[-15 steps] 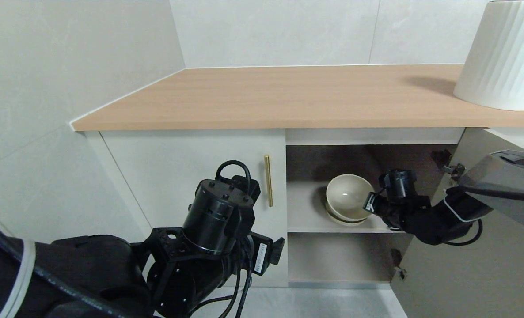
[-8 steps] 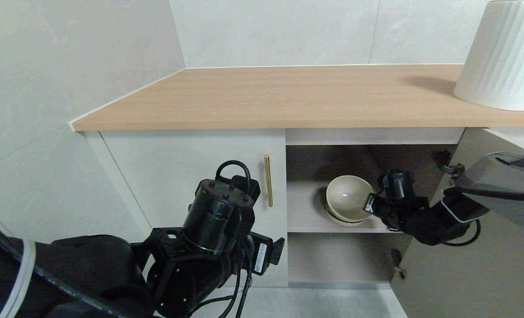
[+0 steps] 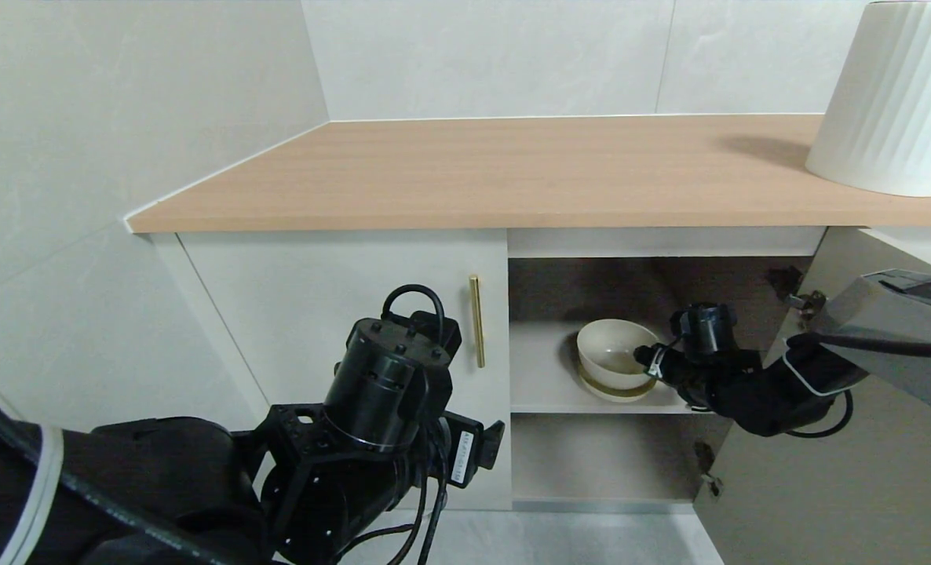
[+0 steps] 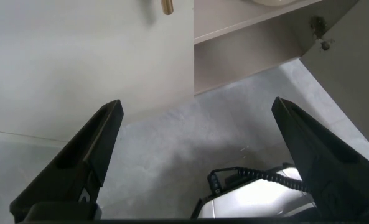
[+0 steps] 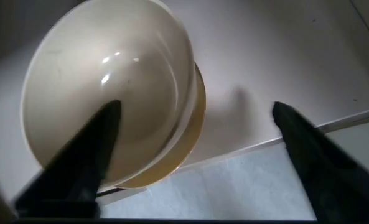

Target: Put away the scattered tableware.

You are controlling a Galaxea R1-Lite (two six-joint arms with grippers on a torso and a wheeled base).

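Bowl (image 3: 611, 353) sits on cabinet shelf (image 3: 540, 377), nested on a second dish (image 3: 616, 390) that is mostly hidden beneath. Right claw (image 3: 643, 362) released, fingers straddling bowl rim, tips blurred. Left claw (image 4: 196, 106) released, over floor. White ribbed container (image 3: 889, 94) on table (image 3: 512, 173), cut off at the edge. Open door (image 3: 826, 471) beside right arm.

Pale tiled walls (image 3: 120, 118) meet in a corner behind a wood-grain tabletop (image 3: 512, 169). Under it stands a white cabinet (image 3: 662, 242). Its left door (image 3: 316, 282) is closed, with a slim brass handle (image 3: 476, 320) at its edge. The right door (image 3: 826, 486) hangs open, showing a shelf (image 3: 540, 377). A ribbed white vessel (image 3: 893, 94) sits at the tabletop's right end. The floor (image 3: 552, 537) is grey.
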